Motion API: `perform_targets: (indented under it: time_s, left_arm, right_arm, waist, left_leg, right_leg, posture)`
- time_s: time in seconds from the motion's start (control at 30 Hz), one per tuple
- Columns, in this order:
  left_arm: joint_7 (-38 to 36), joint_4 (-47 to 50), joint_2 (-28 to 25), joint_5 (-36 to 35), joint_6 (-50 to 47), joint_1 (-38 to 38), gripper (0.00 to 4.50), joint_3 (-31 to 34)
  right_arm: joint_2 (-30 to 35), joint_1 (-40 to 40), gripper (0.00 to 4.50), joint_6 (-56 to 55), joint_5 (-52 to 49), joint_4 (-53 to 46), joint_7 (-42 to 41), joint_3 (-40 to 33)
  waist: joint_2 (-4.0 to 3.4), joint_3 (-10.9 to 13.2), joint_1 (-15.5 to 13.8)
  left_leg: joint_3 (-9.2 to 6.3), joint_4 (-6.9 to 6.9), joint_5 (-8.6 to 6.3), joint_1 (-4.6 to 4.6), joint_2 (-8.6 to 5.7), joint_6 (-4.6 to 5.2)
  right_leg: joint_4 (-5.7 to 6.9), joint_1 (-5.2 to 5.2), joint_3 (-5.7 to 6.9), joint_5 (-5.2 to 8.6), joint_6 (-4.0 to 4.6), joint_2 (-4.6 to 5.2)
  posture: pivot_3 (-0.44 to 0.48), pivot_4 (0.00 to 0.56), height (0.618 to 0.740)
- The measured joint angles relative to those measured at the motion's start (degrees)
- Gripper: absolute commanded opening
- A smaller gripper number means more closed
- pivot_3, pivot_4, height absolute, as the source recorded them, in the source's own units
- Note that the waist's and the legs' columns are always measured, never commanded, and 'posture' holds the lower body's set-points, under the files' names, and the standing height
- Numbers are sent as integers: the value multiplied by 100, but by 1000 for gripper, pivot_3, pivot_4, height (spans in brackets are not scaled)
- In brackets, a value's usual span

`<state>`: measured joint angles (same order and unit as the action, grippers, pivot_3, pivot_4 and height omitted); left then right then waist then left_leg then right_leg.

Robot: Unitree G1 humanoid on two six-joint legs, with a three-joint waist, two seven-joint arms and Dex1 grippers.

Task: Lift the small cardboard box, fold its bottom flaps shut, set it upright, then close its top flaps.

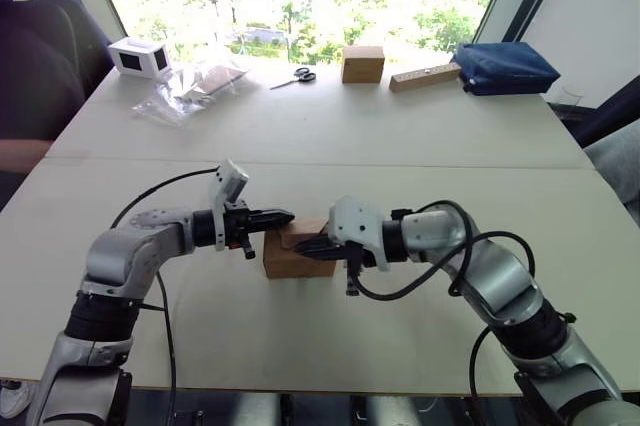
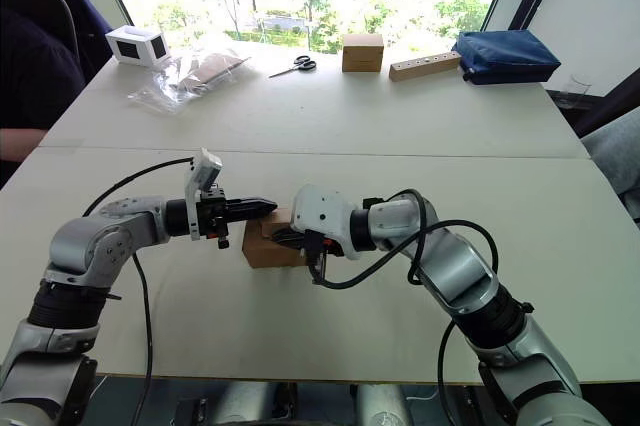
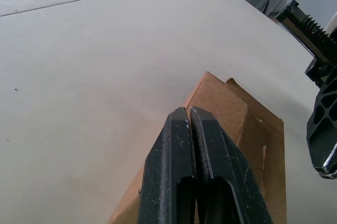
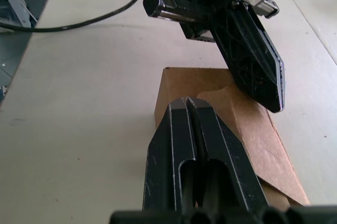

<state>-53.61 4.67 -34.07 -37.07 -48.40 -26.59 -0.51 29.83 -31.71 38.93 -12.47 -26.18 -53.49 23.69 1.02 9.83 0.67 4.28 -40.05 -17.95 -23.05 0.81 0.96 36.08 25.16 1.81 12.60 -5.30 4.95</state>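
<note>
Small cardboard box point(image 1: 290, 254) upright on the table point(image 1: 300, 336) between the arms, top flaps point(image 4: 247, 124) folded down. Left gripper point(image 1: 283, 216) and right gripper point(image 1: 306, 245) both clenched, empty, tips over the top. Judged: final flap closing. Press the tongue flat with even downward pushes, don't shove the box sideways.

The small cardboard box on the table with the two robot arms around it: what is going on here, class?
The robot has both arms at the small cardboard box, which sits on the white table in front of it. The left gripper and the right gripper are both shut, holding nothing, with their tips over the box's top flaps from opposite sides. The flaps lie nearly flat, so the closing looks almost done. Scissors, a second brown box and a blue bag lie at the far edge.
</note>
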Motion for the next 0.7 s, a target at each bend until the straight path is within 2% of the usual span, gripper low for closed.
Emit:
perform_targets:
  time_s: [0.27, 0.7]
  left_arm:
    - [34, 0, 37, -124, -147, 0, 72, 52]
    - [79, 10, 55, -220, -250, 0, 72, 134]
  right_arm:
    - [2, -64, 0, -92, 352, 232, 144, 326]
    - [-11, -178, 0, -433, 759, 530, 235, 343]
  waist:
    - [0, 0, -2]
    - [0, 0, -3]
  left_leg:
    - [0, 0, 0, -1, -1, 0]
    - [0, 0, 1, -1, 0, -1]
  right_leg:
    - [-1, 0, 0, 0, 0, 1]
    - [-1, 0, 0, 0, 0, 0]
  posture:
    - [0, 150, 740]
    - [0, 150, 740]
